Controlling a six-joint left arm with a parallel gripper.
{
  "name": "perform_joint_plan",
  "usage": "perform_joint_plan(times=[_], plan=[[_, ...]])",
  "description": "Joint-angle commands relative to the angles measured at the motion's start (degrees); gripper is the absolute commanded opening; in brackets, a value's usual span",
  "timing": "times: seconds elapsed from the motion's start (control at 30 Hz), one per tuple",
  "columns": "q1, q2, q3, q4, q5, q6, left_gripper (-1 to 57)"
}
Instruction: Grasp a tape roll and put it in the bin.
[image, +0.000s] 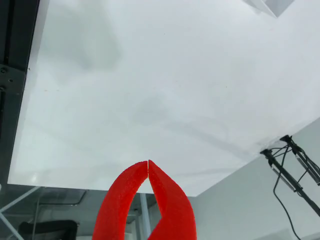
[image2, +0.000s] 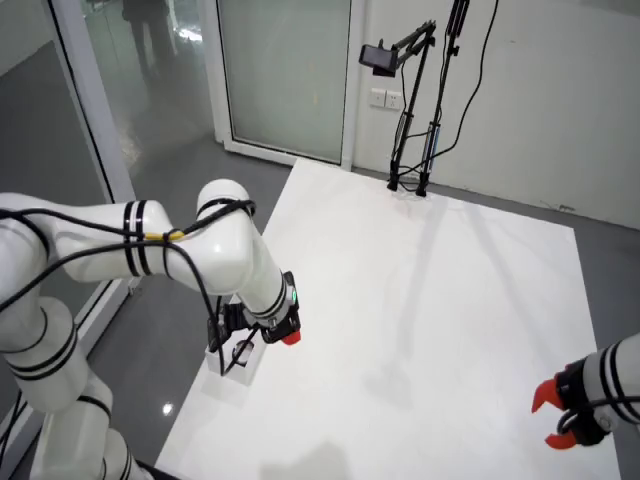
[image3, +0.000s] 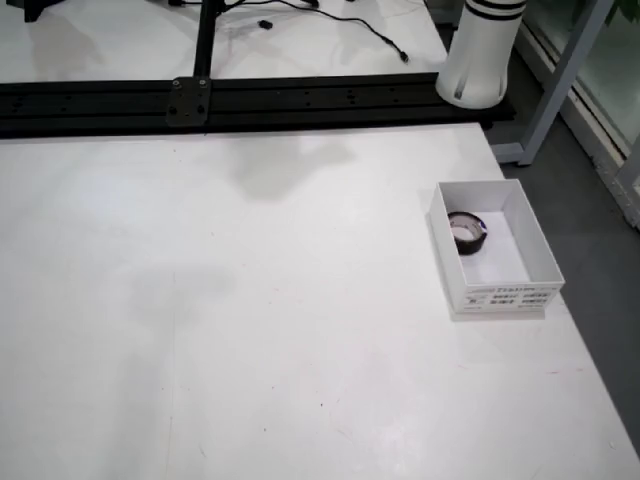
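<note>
Red-fingered gripper (image: 148, 162) reads to me as pinched tip to tip on nothing, while only the view from above shows the dark tape roll (image3: 467, 232) tilted against the white cardboard bin's (image3: 530, 232) left wall.

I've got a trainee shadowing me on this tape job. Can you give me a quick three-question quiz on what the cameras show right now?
1. True or false: the tape roll lies inside the white bin in the view from above.
2. In the view that rides on the pincer, how do the red fingertips stand? A) spread wide apart B) tips meeting C) clamped on a roll
3. Fill in: in the view from above, the bin sits near the table's ____ edge.

Key: 1 true. 2 B. 3 right.
</note>
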Motion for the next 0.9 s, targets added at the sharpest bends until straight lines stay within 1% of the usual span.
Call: perform_joint_plan(times=[0.03,0.9], plan=[[-0.08,0.0,0.0,0.01,-0.01,0.0,-0.2],[0.27,0.0,0.0,0.01,-0.01,0.0,-0.2]])
